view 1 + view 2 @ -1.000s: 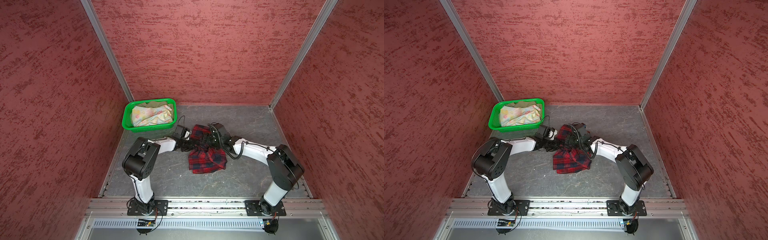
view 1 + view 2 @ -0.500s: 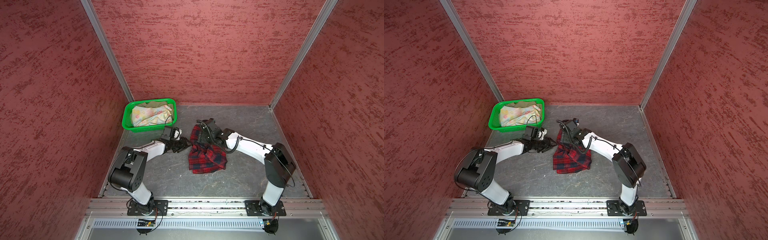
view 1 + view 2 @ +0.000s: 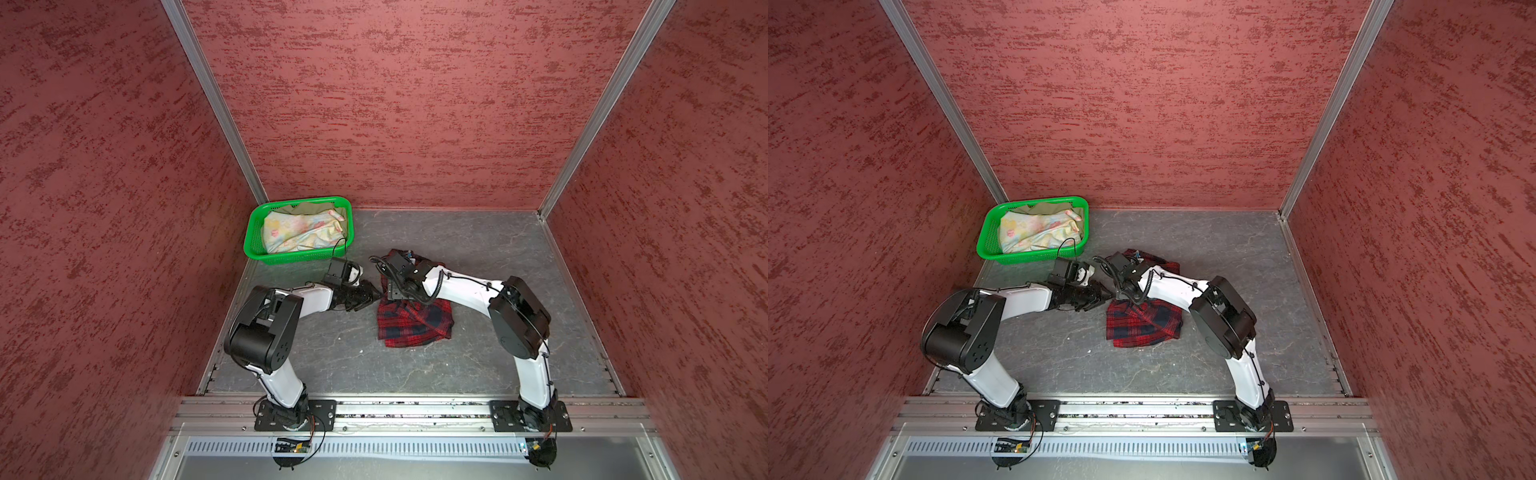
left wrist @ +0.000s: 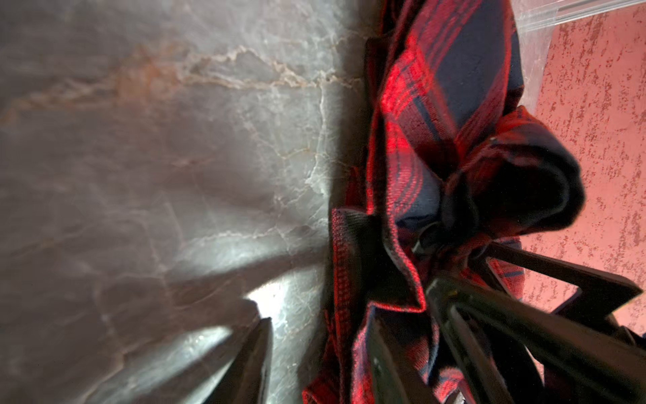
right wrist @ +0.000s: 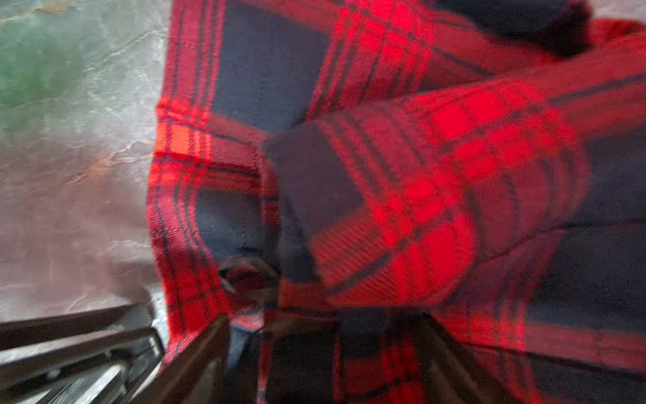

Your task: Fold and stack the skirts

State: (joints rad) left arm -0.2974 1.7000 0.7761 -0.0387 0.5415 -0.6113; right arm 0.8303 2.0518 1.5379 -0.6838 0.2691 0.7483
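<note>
Both top views: the left gripper (image 3: 376,293) (image 3: 1106,296) has drawn back left to the 9 o'clock edge of the plaid skirt (image 3: 411,328) (image 3: 1142,328), mid-table, elbow folded at 8. The right gripper (image 3: 395,296) (image 3: 1121,296) stays over its 11 o'clock corner, elbow at 3. The pastel skirt (image 3: 299,232) lies in the basket (image 3: 254,245) at 10.

Left wrist view: jaws part open, plaid hem between, unpinched.

Right wrist view: jaws wide, plaid bunched between, not clamped.

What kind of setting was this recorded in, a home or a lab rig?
Most likely a purpose-built lab cell: red textured wall panels joined by aluminium corner posts, and a left arm and right arm bolted to a metal rail beside a grey tabletop.
</note>
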